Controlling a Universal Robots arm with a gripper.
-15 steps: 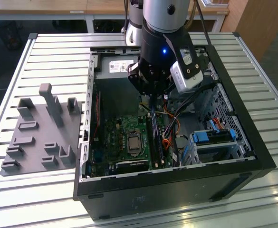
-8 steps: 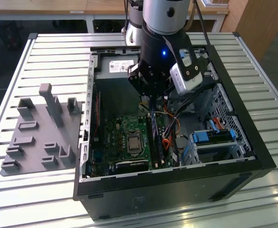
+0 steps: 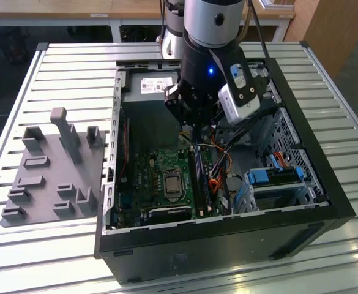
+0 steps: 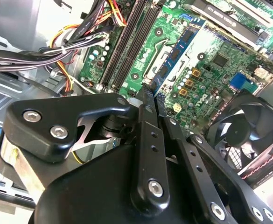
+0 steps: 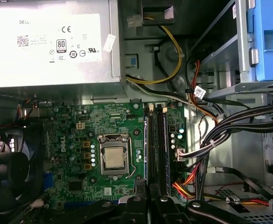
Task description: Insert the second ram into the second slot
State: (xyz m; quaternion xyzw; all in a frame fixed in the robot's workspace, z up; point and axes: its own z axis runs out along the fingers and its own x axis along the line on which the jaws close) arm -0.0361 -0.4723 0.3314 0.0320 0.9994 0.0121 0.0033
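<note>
The second ram [image 4: 177,53], a thin blue stick, is pinched edge-on in the narrowly closed gripper [image 4: 151,91], above the green motherboard [image 5: 75,140] and apart from it. The dark memory slots [image 5: 157,144] lie just beneath, inside the open computer case [image 3: 227,245] on the slatted bench [image 3: 56,67]. You would do well to keep the stick level, parallel to its slot, and clear of the cable bundle [image 5: 229,128].

A green circuit board [image 5: 75,154] is recorded. The memory stick [image 4: 176,53] is seen blue with dark chips. Gripper [image 4: 153,94] and case [image 3: 227,245] are noted black, the tray [image 3: 44,196] grey, the table [image 3: 62,67] pale and ribbed, cables [image 4: 75,44] yellow, red, black.
</note>
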